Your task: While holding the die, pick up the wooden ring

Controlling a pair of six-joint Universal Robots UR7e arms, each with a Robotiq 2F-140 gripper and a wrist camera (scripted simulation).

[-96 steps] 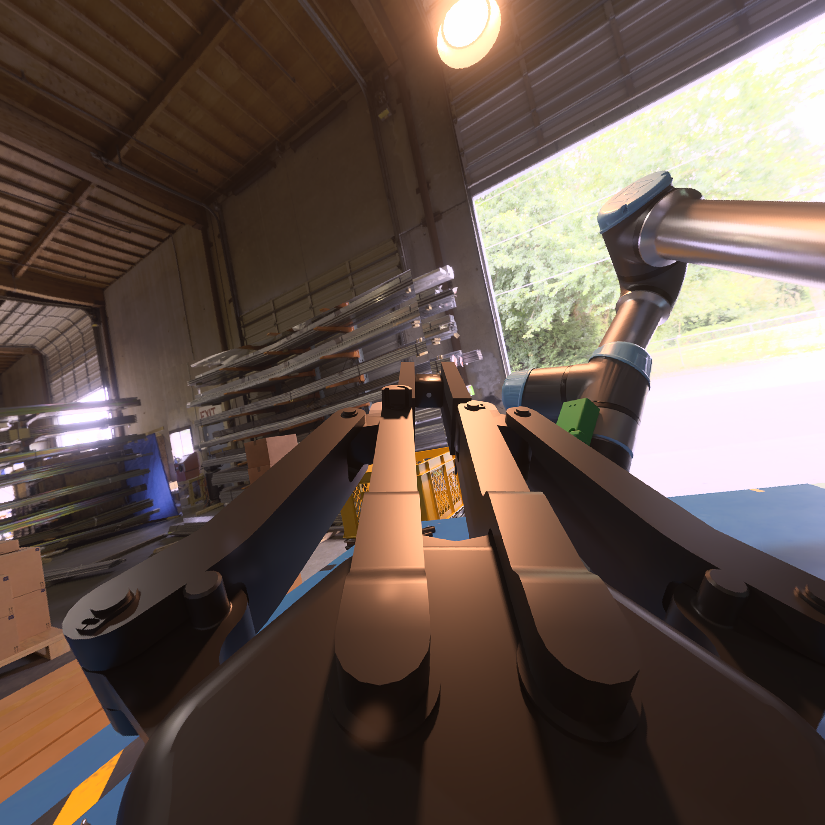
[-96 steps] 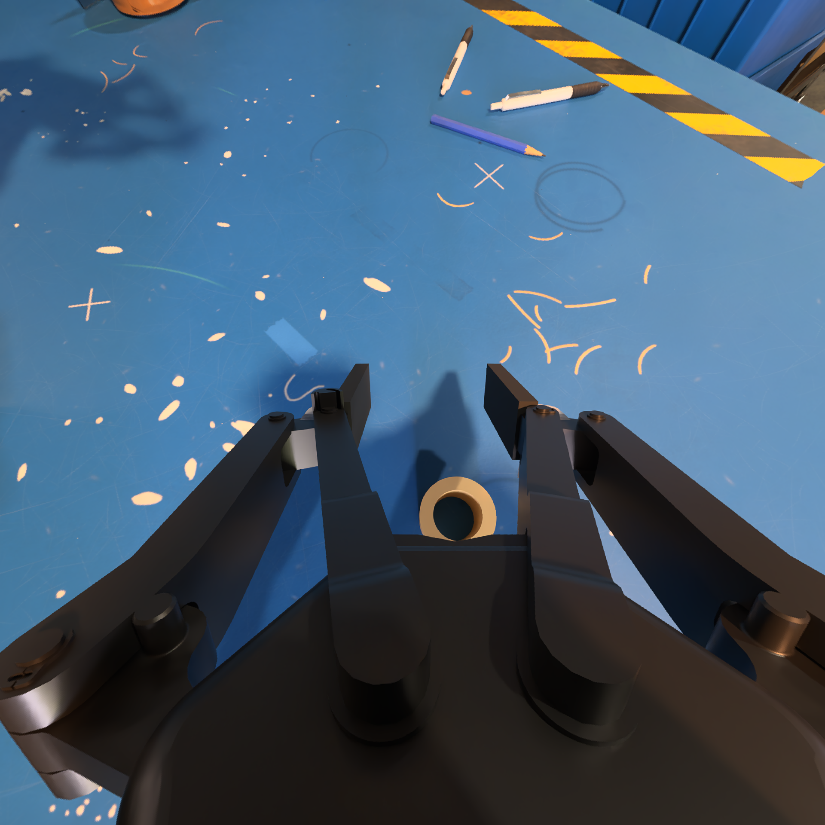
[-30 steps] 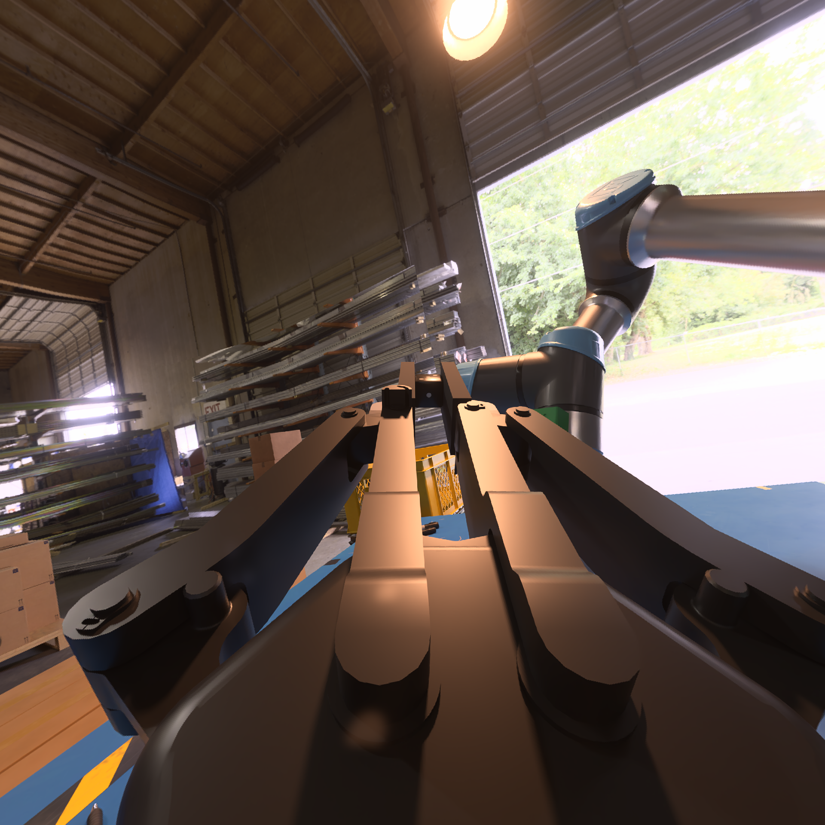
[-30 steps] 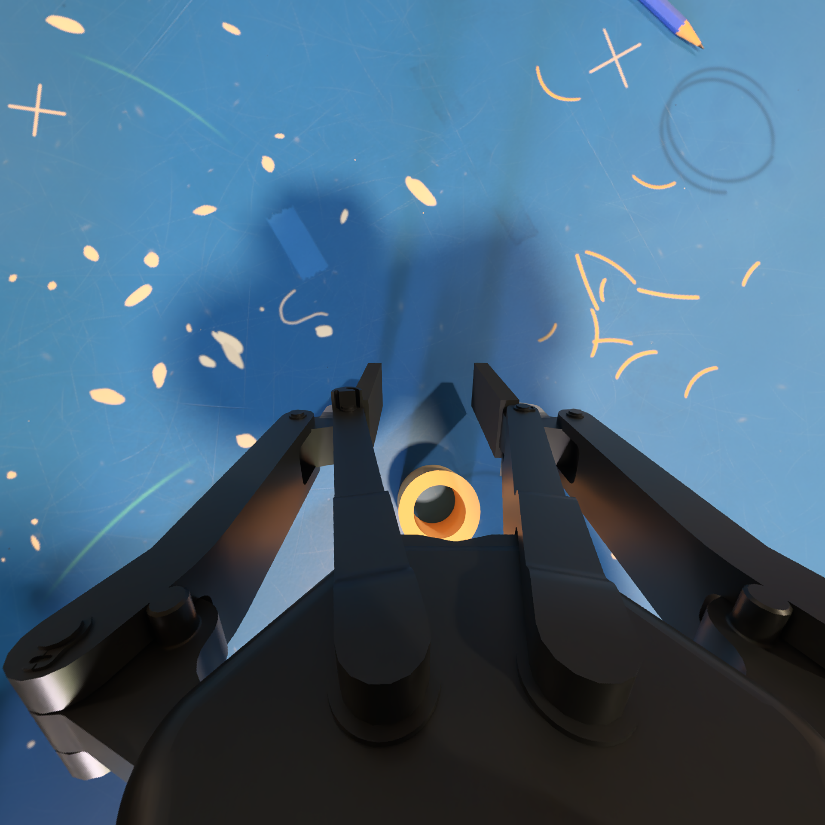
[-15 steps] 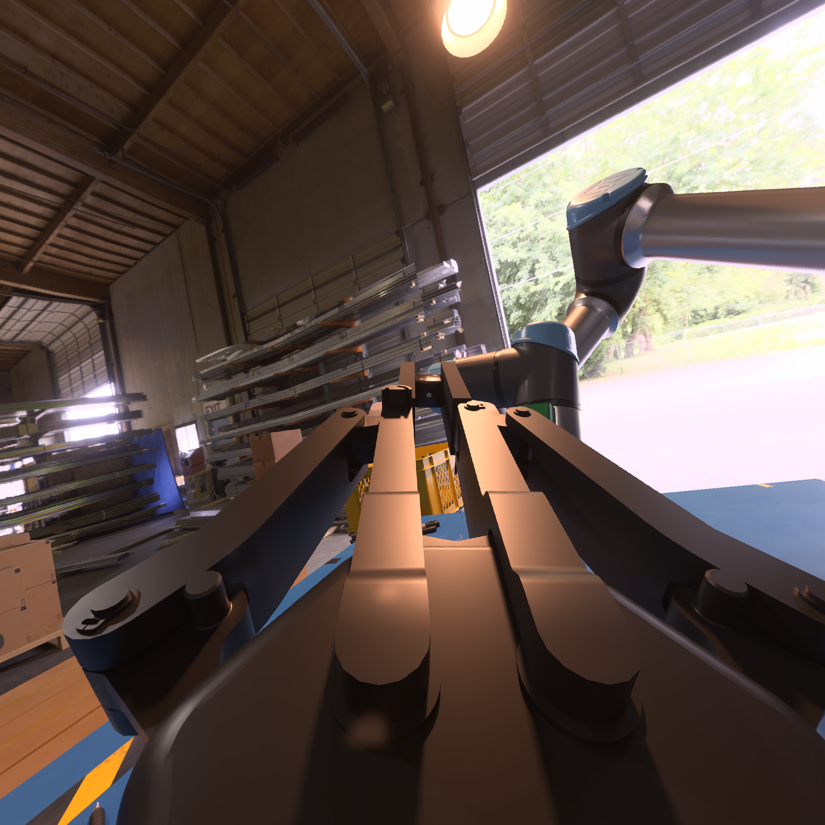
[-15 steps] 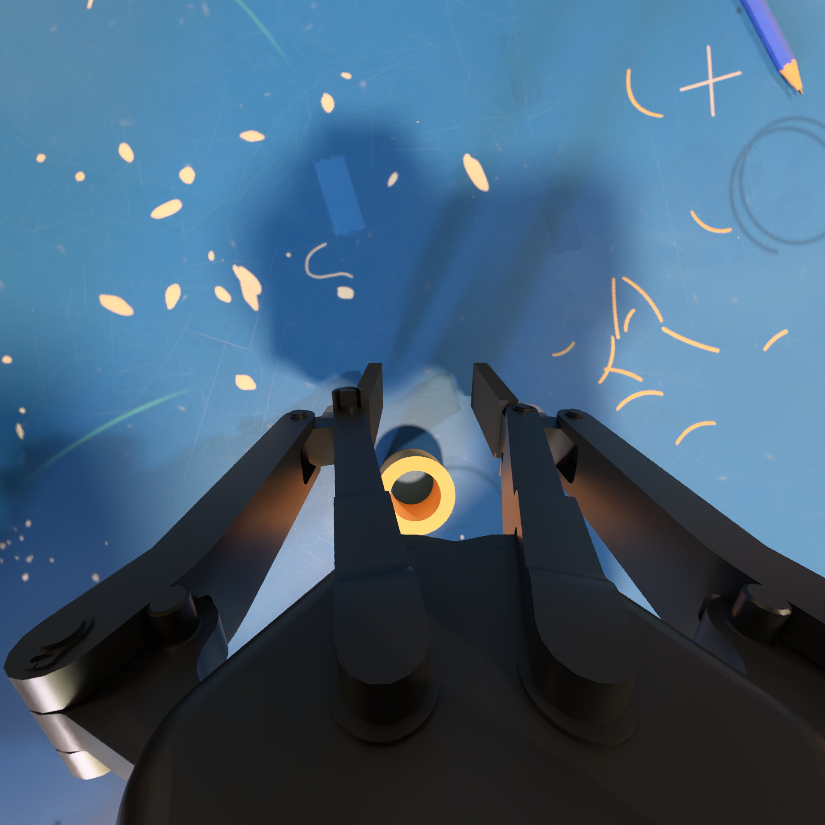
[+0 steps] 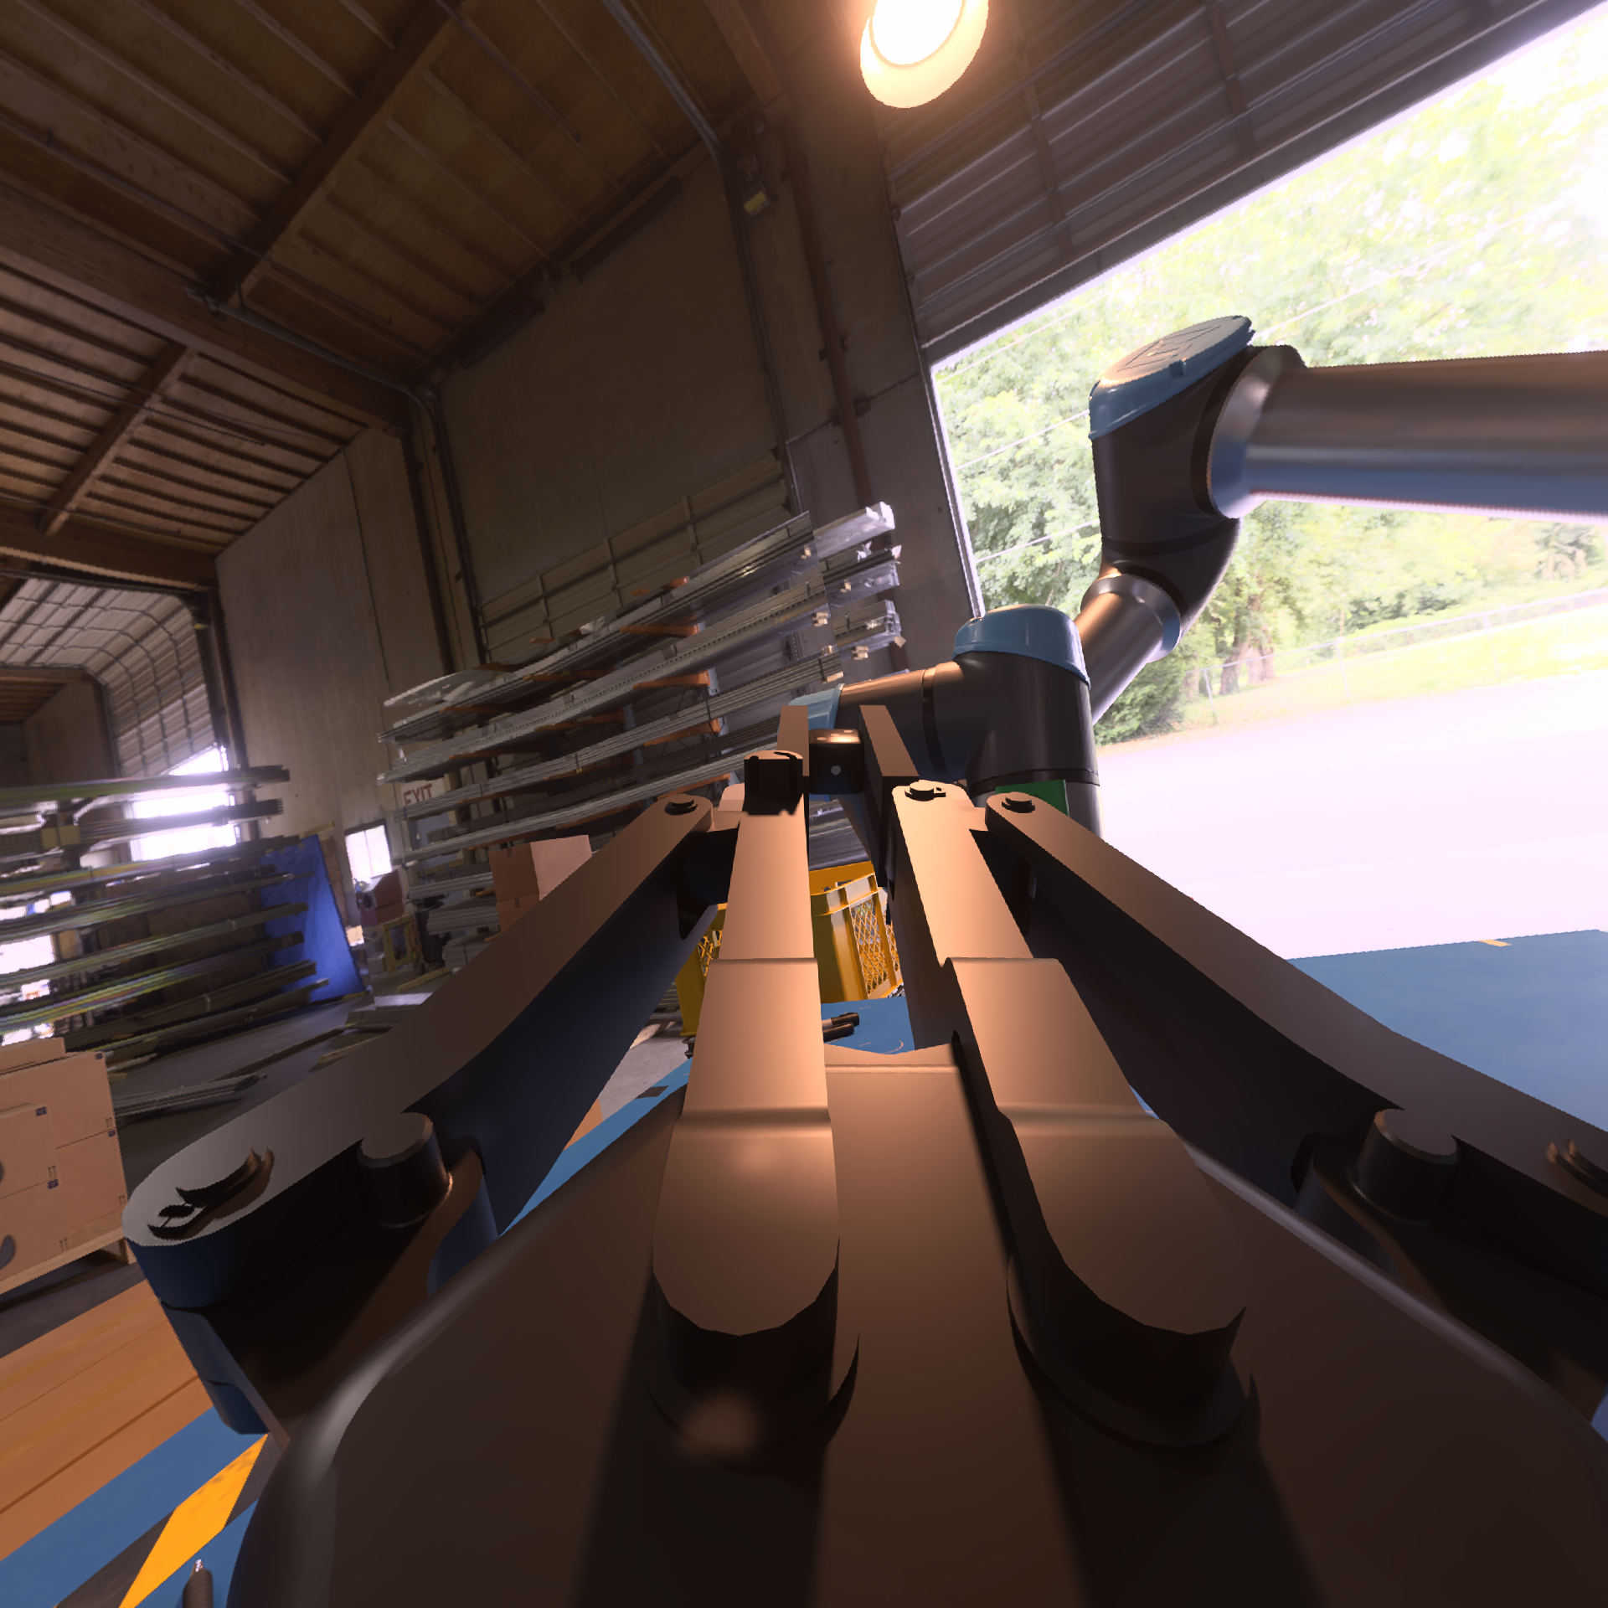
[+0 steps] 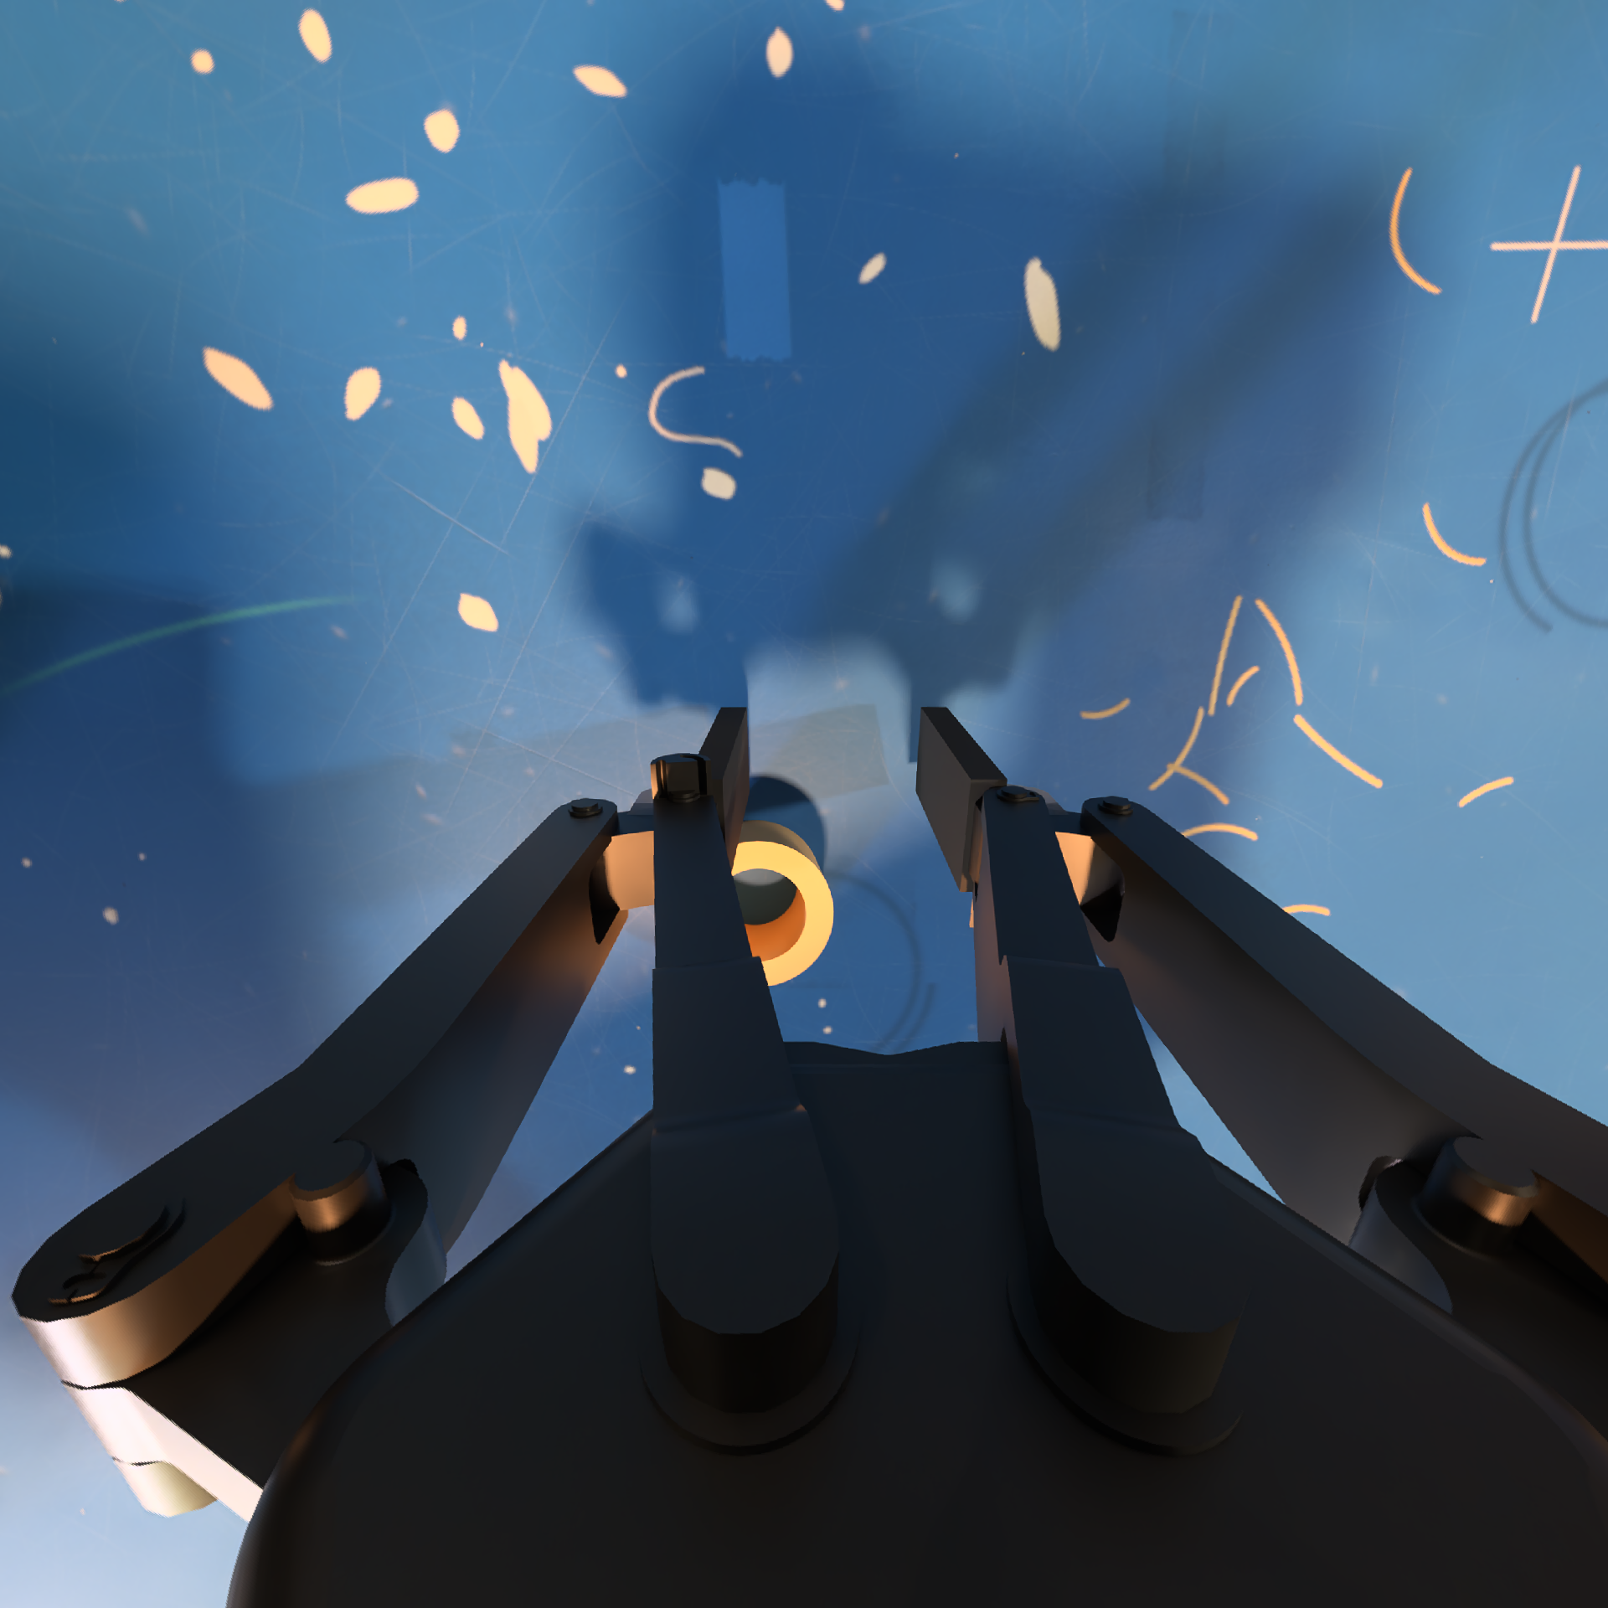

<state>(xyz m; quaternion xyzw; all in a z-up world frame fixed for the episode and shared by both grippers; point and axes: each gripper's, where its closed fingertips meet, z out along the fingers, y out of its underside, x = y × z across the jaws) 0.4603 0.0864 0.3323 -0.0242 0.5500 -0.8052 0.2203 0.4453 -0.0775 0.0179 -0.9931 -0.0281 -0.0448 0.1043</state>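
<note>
Right wrist view gives us the blue table (image 8: 261, 522) first, scratched and flecked with pale chips, spreading under everything. Over it hangs the right gripper (image 8: 831, 748), fingers spread apart with nothing between the tips. Below and behind the left finger's pad sits the wooden ring (image 8: 783, 905), lying flat on the table, hole facing up, half hidden by that finger (so it is off-centre, not framed between the pads).

Left wrist view shows the left gripper (image 7: 831, 766) raised and pointing out toward the warehouse racks (image 7: 626, 661), fingers clenched on the die (image 7: 834, 764), small, dark, pinched right at the tips.

As for handling, the ring looks light, rigid and smooth-sided, so it probably won't deform but could skid or pop out under an uneven squeeze. The safest hold seems to be across its outer wall, pads on opposite sides, once the gripper is centred over it.
</note>
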